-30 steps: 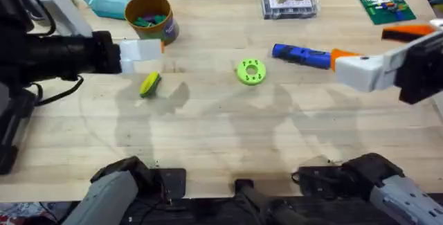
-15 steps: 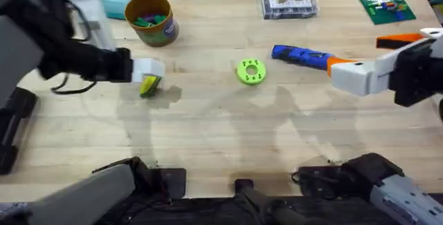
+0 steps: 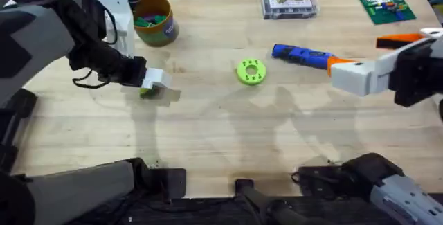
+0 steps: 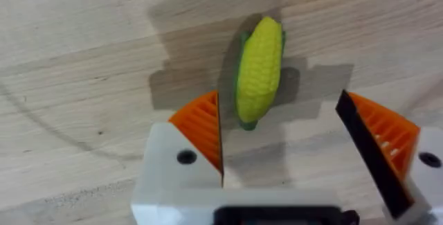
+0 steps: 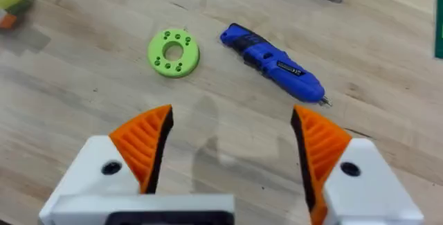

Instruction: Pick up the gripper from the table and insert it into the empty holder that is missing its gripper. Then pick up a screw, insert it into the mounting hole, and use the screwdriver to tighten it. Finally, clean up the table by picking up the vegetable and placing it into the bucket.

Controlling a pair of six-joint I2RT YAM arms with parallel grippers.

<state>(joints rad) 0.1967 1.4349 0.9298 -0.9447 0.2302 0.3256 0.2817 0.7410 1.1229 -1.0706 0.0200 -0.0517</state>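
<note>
Here the left gripper (image 4: 280, 138) is hanging spread wide over the corn (image 4: 259, 69), which is lying flat on the table (image 3: 221, 149) not far from the bucket (image 3: 154, 19). One orange pad (image 4: 201, 131) is sitting just beside the cob's lower end, the other standing well off, so the fingers are looking lined up to close across its width. The right gripper (image 5: 232, 149) is hovering released and empty near the screwdriver (image 5: 273, 62) and the green disc (image 5: 174, 52), parked clear, probably leaving the cleanup to the other arm.
</note>
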